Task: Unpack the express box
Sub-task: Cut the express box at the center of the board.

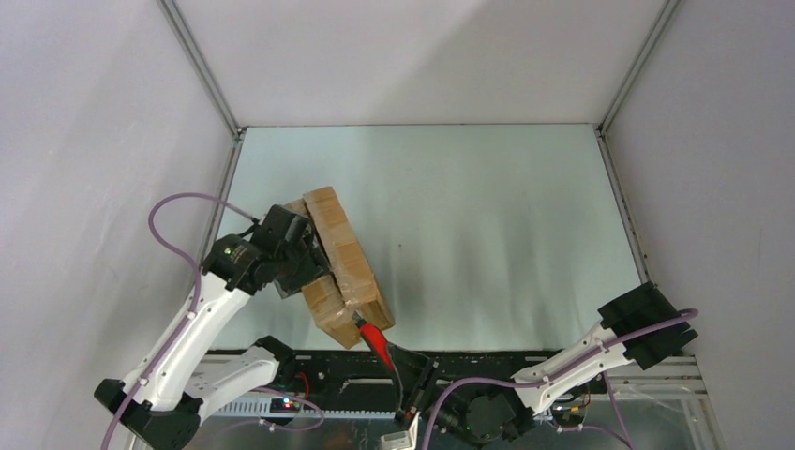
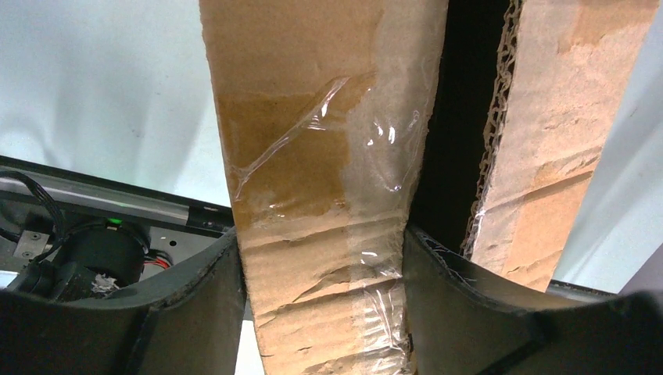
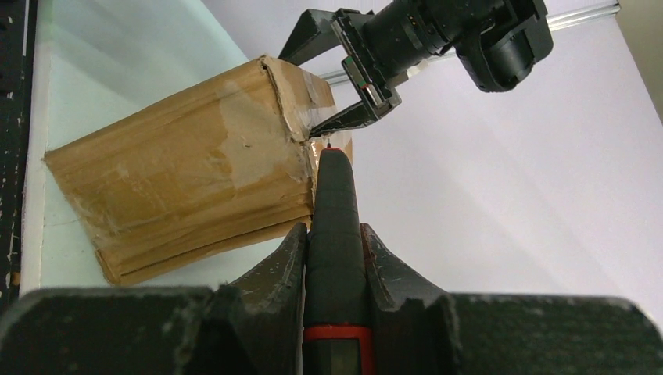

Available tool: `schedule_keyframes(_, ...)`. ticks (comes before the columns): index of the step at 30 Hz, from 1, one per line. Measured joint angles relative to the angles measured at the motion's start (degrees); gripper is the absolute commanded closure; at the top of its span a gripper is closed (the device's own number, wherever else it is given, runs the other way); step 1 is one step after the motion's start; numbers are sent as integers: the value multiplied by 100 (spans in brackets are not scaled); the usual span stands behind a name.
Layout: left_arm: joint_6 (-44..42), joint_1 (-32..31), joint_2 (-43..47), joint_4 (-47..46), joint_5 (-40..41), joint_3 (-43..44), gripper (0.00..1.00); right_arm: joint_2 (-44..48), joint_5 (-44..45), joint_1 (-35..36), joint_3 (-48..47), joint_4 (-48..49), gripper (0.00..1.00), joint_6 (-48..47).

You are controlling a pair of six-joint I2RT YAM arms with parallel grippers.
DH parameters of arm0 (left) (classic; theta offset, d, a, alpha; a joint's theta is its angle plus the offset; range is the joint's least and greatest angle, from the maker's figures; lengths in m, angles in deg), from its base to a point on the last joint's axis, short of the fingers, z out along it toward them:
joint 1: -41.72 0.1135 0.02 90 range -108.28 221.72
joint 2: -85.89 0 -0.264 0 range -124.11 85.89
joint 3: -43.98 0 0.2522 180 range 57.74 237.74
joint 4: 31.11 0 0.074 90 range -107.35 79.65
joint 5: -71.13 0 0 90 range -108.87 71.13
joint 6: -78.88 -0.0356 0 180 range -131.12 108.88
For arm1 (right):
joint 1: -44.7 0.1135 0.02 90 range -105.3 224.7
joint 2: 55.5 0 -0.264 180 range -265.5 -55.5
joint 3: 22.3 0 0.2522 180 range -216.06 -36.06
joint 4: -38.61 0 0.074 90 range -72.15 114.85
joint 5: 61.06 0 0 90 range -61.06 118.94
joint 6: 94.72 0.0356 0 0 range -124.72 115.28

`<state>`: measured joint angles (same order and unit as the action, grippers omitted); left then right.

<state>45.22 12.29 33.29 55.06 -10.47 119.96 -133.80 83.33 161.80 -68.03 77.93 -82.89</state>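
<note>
The express box, a brown corrugated carton with clear tape, lies slanted at the table's left. My left gripper clamps it from the left. In the left wrist view both fingers press the sides of a taped cardboard flap, the left gripper shut on it, with a dark gap beside a second flap. My right gripper is shut on a utility knife with a red and black handle. The knife points at the box's near end, its tip at the carton's corner edge.
White enclosure walls and aluminium posts ring the pale green table. A black rail runs along the near edge. The right arm's body sits at the right edge.
</note>
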Motion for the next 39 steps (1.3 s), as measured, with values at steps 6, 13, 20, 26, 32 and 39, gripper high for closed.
schedule_keyframes(6, -61, 0, -37, 20, -33, 28, 42, -144, -13, -26, 0, -151, 100, 11)
schedule_keyframes(13, -114, 0, -44, 103, -111, 85, 43, -337, -76, -254, -2, -262, 100, -50)
schedule_keyframes(20, -146, 7, -44, 105, -105, 92, 44, -452, -173, -313, -79, -195, 100, -240)
schedule_keyframes(26, -155, 11, -44, 120, -105, 92, 44, -535, -162, -275, -138, -127, 100, -411)
schedule_keyframes(32, -153, 11, -44, 136, -114, 92, 45, -538, -164, -223, -164, -116, 100, -507)
schedule_keyframes(39, -153, 11, -44, 144, -116, 92, 45, -538, -164, -205, -188, -120, 100, -476)
